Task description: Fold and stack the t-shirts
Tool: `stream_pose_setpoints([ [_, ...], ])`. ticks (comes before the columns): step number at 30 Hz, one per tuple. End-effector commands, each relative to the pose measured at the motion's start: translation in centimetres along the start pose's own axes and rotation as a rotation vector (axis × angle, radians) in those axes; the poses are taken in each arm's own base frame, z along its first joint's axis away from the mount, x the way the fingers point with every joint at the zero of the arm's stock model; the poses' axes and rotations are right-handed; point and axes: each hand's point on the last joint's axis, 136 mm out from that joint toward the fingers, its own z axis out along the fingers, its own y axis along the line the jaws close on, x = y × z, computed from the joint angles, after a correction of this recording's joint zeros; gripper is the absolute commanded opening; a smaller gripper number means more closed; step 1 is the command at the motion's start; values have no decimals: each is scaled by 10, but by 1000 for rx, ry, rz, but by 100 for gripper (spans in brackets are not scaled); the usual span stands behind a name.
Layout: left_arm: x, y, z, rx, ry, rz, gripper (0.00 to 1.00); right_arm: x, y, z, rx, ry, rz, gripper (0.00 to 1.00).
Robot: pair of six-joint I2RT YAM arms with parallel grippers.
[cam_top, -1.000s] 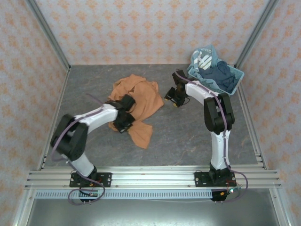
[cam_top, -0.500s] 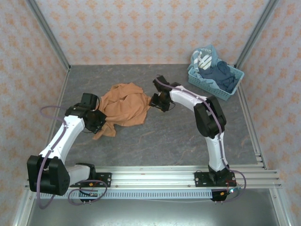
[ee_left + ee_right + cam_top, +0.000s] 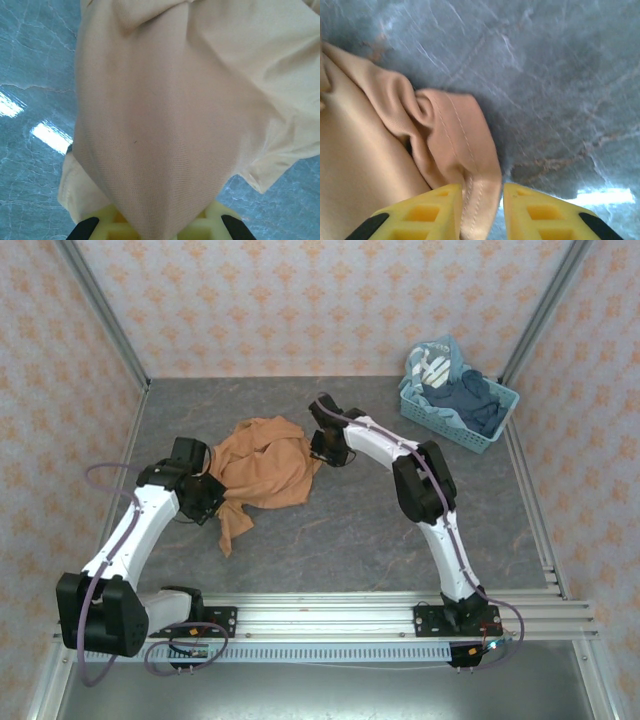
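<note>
— What is laid on the grey table [image 3: 360,530]?
— An orange-brown t-shirt [image 3: 265,465] is crumpled left of centre, well apart from the blue basket [image 3: 415,400] in the far right corner.
— How is it held?
— Its cloth is clenched by the left gripper [image 3: 212,498]. A hem is straddled by the right gripper [image 3: 482,192], but whether it is pinched cannot be told.

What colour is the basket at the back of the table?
The basket is light blue, with a lattice wall. The top external view shows it best.

Inspection finds no legible text, label, brand or number on the t-shirt [image 3: 262,462], basket [image 3: 445,423] or worktop [image 3: 380,530].
</note>
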Motion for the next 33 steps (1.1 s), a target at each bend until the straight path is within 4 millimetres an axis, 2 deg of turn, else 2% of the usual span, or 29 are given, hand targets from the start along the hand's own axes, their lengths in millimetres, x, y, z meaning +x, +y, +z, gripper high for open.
stream_pose_setpoints([
  [1,-3,-1,-13,10,-16,17,0,1,-16,8,107,12,7,27],
  [5,-4,-4,-14,20,-21,16,0,7,-25,18,155,39,20,24],
  [8,-6,-6,-15,25,-31,20,0,7,-31,20,182,30,32,8],
  [10,-9,-8,-19,25,-43,28,0,-1,-34,13,205,-6,30,0],
  [14,-14,-10,-31,23,-75,51,0,-32,-42,-34,228,-133,17,0],
  [18,-17,-12,-44,44,-104,68,0,-58,-64,-91,245,-220,11,0],
  [24,-14,-11,-50,62,-111,65,0,-77,-115,-152,314,-257,10,0],
  [27,-12,-13,-48,77,-102,65,0,-84,-132,-179,338,-290,-6,0],
  [30,-9,-15,-36,86,-68,59,0,-85,-137,-179,336,-261,-26,0],
  [33,-4,-21,-13,95,-9,44,0,-85,-138,-152,320,-180,-20,0],
])
